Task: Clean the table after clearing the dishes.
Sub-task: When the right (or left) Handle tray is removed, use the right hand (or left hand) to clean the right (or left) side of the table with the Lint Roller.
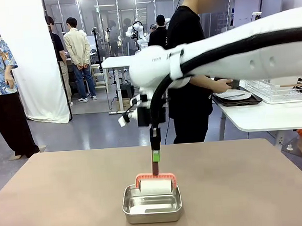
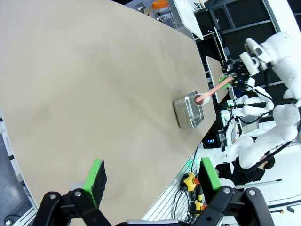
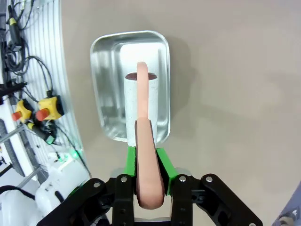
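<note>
From the front, the right arm reaches in across the tan counter [image 1: 69,200], and its right tool [image 1: 155,156] points straight down, clamped on the pink handle of a lint roller [image 1: 155,184]. The roller's white roll is held up at the rim of a steel pan [image 1: 152,205] near the middle of the near edge. At the far right, a person [image 1: 189,64] stands at a white counter [image 1: 264,116] with a hand by a white plate [image 1: 233,94] on a dark tray [image 1: 240,101], well apart from the tan counter. From the left wrist, the left tool [image 2: 153,175] hangs with its green-padded fingers [image 2: 96,176] spread wide and nothing between them, over the counter's [image 2: 94,70] edge. Farther off are the pan [image 2: 189,110], the roller [image 2: 204,99] and the right tool [image 2: 230,77]. From the right wrist, looking down, the right tool [image 3: 148,162] has both green pads pressed on the handle. The roller [image 3: 143,117] runs over the pan [image 3: 103,61], and bare counter [image 3: 235,94] lies around it.
</note>
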You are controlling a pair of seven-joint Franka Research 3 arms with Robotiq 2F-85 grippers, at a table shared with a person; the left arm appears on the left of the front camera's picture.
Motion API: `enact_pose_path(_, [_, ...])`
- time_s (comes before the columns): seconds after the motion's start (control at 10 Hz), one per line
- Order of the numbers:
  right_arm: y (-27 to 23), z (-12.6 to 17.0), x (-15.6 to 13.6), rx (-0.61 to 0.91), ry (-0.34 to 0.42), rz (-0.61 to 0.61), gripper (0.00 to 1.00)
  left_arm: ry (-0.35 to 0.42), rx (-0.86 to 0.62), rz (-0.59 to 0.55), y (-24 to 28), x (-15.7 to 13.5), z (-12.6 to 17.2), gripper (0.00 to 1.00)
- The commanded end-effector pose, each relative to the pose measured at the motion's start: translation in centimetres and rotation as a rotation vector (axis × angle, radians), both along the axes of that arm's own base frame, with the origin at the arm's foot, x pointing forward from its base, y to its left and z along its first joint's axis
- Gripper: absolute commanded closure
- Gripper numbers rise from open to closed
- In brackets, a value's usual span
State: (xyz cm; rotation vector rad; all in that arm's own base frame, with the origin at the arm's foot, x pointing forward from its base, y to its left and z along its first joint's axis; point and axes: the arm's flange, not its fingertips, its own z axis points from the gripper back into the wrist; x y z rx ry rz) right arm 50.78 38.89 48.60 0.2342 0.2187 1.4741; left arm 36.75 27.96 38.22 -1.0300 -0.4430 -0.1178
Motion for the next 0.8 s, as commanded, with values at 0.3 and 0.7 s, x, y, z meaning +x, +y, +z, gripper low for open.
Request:
enact_pose_path(0.3, [-7.8,7.7,1.6,0.041,-0.056,-0.539,0.78,-0.008,-0.003,0.003,0.1,-0.3,0.0,0.00])
enact_pose_path(0.7, [-18.8,3.0,2.6,0.132,-0.060,-1.072,0.78,-0.008,-0.003,0.003,0.1,-0.3,0.0,0.00])
